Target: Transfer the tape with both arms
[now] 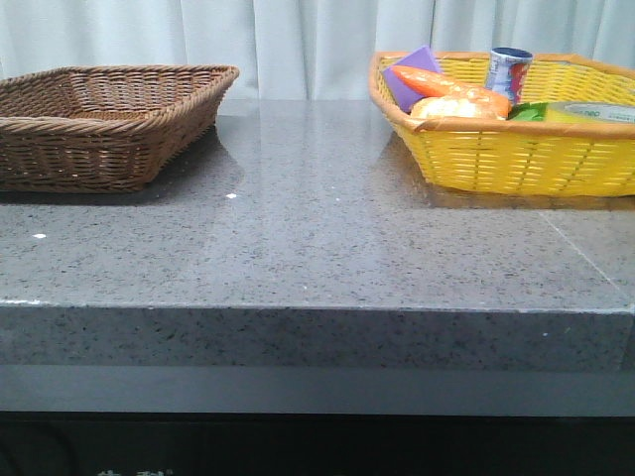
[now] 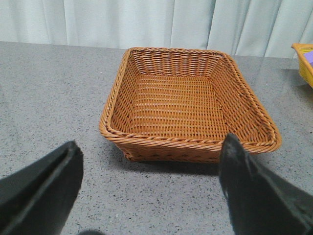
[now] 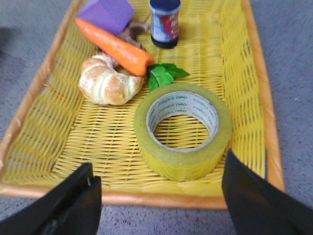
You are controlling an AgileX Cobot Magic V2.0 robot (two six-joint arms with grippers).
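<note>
The tape, a wide yellow roll with a white core and green lettering, lies flat in the yellow basket. In the front view only its top edge shows over the rim of the yellow basket at the right. My right gripper is open and empty, its dark fingertips just short of the basket's near rim, with the tape beyond them. My left gripper is open and empty above the table, facing the empty brown basket. Neither gripper shows in the front view.
The yellow basket also holds a croissant, a carrot, green leaves, a purple block and a small printed can. The brown basket stands at the back left of the grey stone table. A curtain hangs behind.
</note>
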